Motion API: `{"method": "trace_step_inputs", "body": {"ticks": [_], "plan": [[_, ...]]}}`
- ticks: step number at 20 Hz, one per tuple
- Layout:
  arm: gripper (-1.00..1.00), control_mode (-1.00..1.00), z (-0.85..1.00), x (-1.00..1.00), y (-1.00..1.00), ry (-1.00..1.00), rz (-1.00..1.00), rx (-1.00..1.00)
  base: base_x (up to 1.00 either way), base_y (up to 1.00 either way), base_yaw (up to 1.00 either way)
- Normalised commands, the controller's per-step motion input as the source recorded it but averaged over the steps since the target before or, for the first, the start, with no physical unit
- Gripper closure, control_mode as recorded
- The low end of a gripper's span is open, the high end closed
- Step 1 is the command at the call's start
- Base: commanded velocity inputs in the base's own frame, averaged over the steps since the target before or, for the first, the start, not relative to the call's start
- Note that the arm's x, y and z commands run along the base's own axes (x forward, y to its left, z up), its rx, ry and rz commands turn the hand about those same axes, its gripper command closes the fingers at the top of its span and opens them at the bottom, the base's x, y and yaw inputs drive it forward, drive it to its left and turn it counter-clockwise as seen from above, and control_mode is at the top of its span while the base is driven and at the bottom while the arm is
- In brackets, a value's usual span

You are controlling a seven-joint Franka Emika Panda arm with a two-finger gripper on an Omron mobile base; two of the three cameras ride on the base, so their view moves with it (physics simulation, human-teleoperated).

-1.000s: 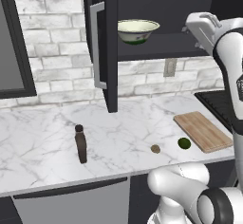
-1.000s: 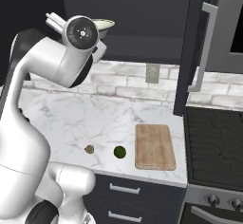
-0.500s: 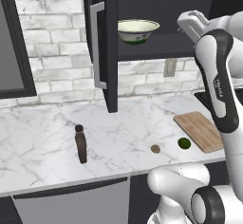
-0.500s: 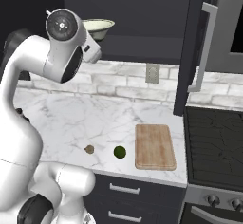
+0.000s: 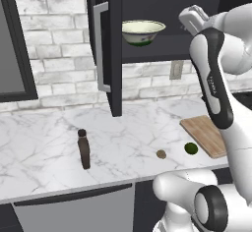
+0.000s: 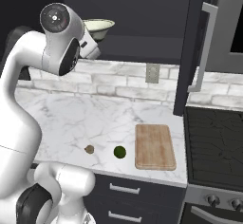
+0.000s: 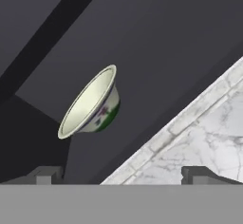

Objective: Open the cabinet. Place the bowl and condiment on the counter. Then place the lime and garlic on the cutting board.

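The black cabinet stands open, its left door (image 5: pixel 106 49) swung out. The cream bowl (image 5: pixel 142 32) with a green band sits on the dark shelf inside. In the hand view the bowl (image 7: pixel 92 104) lies ahead of my gripper (image 7: pixel 121 174), whose jaws are open wide and hold nothing. In the left base view the hand hovers at shelf height, right of the bowl and apart from it. The condiment bottle (image 5: pixel 84 149) stands upright on the marble counter (image 5: pixel 44 137). Garlic (image 5: pixel 161 154) and lime (image 5: pixel 191 148) lie on the counter, left of the cutting board (image 5: pixel 206 135).
The cabinet's right door (image 6: pixel 201 42) hangs open above the black stove (image 6: pixel 213 137). A dark-framed window (image 5: pixel 10 54) is on the far left. A wall outlet (image 6: pixel 152 72) sits in the brick backsplash under the shelf.
The arm has swung the hand leftward toward the open cabinet, closer to the bowl. The jaws have stayed open, and the things on the counter have not moved.
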Motion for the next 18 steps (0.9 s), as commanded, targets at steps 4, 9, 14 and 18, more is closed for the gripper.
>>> {"method": "trace_step_inputs", "body": {"ticks": [4,9,14,18], "plan": [[-1.00,-1.00,0.00,0.05,0.00,0.00,-0.07,0.07,0.00,0.00,0.00],[-1.00,-1.00,0.00,0.15,0.00,0.00,-0.02,0.09,0.00,0.00,0.00],[-1.00,-1.00,0.00,0.30,0.02,0.01,0.00,0.08,0.00,0.00,0.00],[-1.00,-1.00,0.00,0.42,0.06,0.07,0.00,0.04,0.00,0.00,0.00]]}}
